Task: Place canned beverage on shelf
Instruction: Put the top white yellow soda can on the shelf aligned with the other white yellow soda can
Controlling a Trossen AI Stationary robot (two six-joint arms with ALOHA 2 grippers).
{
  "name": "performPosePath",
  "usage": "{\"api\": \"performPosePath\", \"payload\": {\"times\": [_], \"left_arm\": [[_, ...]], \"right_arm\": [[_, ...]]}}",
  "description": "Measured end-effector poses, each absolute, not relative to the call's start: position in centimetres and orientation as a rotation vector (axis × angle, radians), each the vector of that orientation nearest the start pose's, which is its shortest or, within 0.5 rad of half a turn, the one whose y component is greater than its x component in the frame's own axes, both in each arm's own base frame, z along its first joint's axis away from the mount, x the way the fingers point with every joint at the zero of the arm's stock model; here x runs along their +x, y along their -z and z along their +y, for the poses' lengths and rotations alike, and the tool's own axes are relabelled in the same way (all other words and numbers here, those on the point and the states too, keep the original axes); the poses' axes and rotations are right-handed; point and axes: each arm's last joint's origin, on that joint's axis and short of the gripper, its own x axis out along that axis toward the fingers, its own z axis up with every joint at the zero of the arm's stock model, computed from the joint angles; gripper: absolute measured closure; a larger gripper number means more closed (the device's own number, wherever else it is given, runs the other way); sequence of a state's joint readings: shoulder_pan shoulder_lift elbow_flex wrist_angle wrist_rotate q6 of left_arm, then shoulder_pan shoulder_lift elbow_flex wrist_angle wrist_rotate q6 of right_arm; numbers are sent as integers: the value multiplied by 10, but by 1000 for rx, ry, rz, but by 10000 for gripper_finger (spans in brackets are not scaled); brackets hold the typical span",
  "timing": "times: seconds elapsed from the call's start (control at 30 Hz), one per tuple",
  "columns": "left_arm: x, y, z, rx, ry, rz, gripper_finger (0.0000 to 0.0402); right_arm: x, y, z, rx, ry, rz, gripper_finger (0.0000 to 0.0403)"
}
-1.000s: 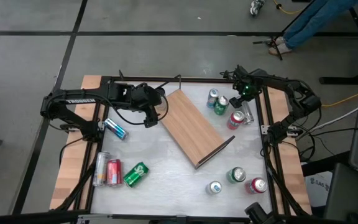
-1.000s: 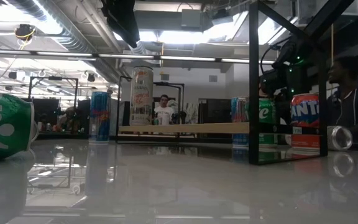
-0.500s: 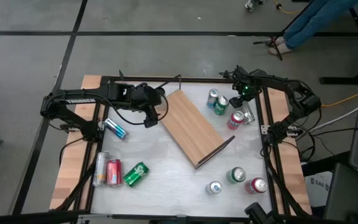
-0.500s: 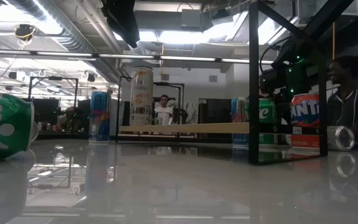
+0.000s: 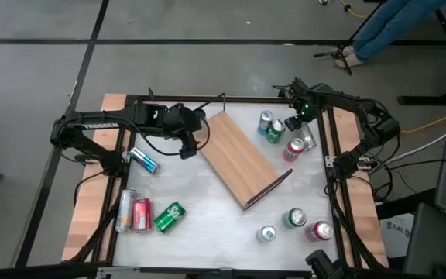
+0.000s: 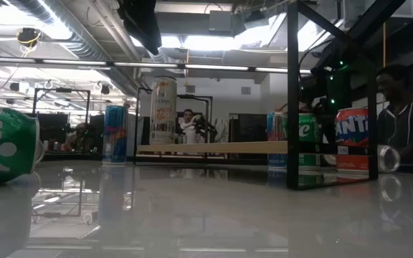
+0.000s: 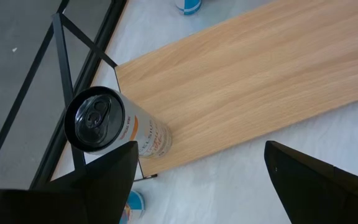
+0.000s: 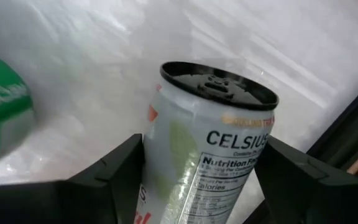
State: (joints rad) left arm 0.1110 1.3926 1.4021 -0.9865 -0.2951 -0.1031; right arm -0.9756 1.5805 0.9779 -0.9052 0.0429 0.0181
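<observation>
Lifting since a second ago, right gripper [image 8: 197, 205] fingers are grasping a Celsius can [image 8: 201, 155]; left gripper [image 7: 197, 186] fingers are hovering released over the shelf [image 7: 253, 93].

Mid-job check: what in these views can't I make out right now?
- Right wrist view: Celsius can base, cut off by the bottom edge; what it rests on is unseen.
- Low view: shelf top, seen edge-on.
- High view: label of the silver-topped can, too small.
- Left wrist view: blue can, cut by the edge.

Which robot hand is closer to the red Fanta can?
The right gripper is closer, just beside the red Fanta can. The left gripper waits across the shelf.
</observation>
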Motion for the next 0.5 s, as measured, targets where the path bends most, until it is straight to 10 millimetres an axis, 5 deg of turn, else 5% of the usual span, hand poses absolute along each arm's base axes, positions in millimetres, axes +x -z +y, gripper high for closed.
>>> {"api": "performPosePath", "payload": {"times": [0.5], "left_arm": [[270,-348,39,-5,-423,934,62]], "right_arm": [[149,-255,-223,621,869,1214,157]]}}
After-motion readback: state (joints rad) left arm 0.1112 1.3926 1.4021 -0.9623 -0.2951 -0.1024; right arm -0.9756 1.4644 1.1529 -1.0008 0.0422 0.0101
